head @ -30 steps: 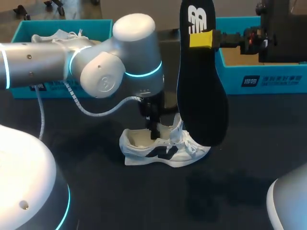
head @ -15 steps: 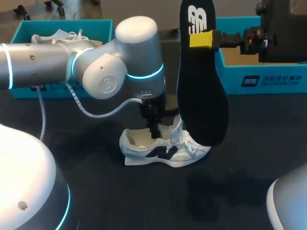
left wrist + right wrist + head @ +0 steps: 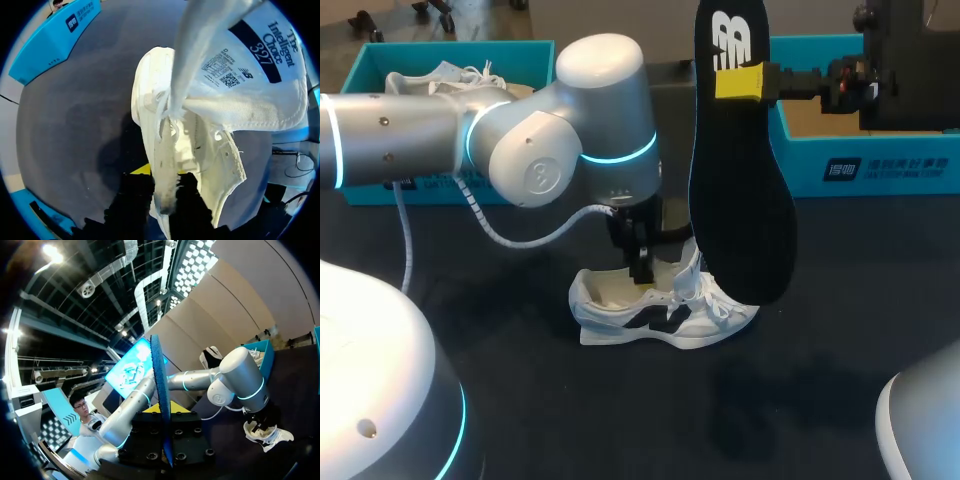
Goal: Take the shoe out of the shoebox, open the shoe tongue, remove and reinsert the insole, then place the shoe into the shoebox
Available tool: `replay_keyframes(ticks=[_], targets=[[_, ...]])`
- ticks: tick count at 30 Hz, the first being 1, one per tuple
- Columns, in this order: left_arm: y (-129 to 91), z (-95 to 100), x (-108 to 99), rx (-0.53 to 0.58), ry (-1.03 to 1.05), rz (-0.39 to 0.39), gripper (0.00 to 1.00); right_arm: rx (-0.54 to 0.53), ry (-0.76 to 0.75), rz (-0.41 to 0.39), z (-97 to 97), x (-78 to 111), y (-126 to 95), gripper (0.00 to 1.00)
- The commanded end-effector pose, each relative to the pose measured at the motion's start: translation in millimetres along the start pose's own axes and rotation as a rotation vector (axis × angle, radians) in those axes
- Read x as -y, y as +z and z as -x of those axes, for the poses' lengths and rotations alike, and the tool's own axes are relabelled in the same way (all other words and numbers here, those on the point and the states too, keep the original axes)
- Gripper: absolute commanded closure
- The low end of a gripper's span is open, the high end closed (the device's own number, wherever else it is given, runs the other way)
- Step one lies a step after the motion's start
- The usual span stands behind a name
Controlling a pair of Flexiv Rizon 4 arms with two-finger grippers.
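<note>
A white shoe (image 3: 665, 308) with dark side marks lies on the black table, toe to the right. My left gripper (image 3: 640, 268) comes straight down into its opening. In the left wrist view the left gripper (image 3: 164, 192) is shut on the shoe's upper edge (image 3: 165, 165), both fingers touching it, and the labelled tongue (image 3: 250, 75) is pulled up ahead. My right gripper (image 3: 740, 82) holds the black insole (image 3: 740, 190) upright above the shoe's toe. From the right wrist the insole (image 3: 160, 405) shows edge-on between the fingers of the right gripper (image 3: 165, 412).
A blue shoebox (image 3: 380, 60) with another white shoe (image 3: 440, 78) in it stands at the back left. A second blue shoebox (image 3: 880, 160) stands at the back right. My left arm's elbow (image 3: 590, 120) bulks over the table's middle.
The left gripper's fingers have closed in on the shoe's upper edge, and the left arm has shifted slightly. The right arm and the insole have stayed put.
</note>
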State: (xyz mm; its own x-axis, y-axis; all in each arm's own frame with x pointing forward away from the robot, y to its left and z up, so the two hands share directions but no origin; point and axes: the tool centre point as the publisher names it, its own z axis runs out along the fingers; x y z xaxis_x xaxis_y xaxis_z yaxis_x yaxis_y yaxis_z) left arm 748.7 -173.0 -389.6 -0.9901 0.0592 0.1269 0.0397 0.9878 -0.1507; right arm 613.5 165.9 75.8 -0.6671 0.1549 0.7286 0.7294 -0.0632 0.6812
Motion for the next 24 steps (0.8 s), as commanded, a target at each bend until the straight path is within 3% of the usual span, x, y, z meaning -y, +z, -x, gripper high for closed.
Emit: replay_keyframes(ticks=[1, 6, 14, 18, 24], targets=[[0.3, -1.8, -2.9, -0.022, 0.026, -0.006, 1.00, 0.002, 0.002, -0.001, 0.4, -1.6, 4.7, 1.00], [-5.5, -1.5, -4.2, -0.089, 0.088, -0.048, 1.00, 0.002, 0.002, -0.001, 0.4, -1.6, 4.7, 1.00], [-33.4, -3.4, -7.7, -0.282, 0.304, -0.120, 1.00, 0.002, 0.002, -0.001, 0.4, -1.6, 4.7, 1.00], [-39.5, -6.1, -10.1, -0.411, 0.557, -0.048, 1.00, 0.002, 0.002, -0.001, 0.4, -1.6, 4.7, 1.00], [-45.4, -11.5, -14.1, -0.494, 0.916, 0.028, 1.00, 0.002, 0.002, -0.001, 0.4, -1.6, 4.7, 1.00]])
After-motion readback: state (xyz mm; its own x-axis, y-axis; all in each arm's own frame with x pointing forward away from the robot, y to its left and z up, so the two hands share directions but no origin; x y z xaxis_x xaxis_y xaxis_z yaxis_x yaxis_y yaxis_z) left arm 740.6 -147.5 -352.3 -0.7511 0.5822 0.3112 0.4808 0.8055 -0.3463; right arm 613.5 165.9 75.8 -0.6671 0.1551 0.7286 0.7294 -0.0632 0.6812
